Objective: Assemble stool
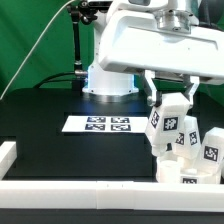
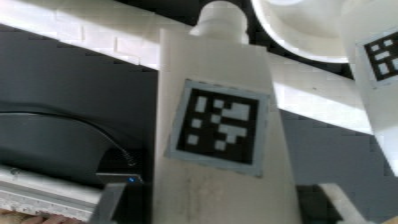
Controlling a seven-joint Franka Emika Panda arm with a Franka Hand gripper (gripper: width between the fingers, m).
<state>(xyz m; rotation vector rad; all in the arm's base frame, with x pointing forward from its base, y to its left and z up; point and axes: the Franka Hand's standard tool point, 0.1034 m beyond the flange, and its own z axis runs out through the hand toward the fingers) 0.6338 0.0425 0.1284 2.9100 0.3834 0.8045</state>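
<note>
My gripper (image 1: 172, 98) is clamped on a white stool leg (image 1: 170, 122), holding it upright above the black table (image 1: 60, 150) at the exterior view's right – its square tag faces the camera. Just below and to the right stand more legs (image 1: 208, 148) (tagged too), bunched by the near white rail (image 1: 80, 190). The marker board (image 1: 97, 124) lies flat further left, well apart. In the wrist view the held leg (image 2: 222, 120) fills the middle, with the round seat (image 2: 329, 30) beyond its tip.
</note>
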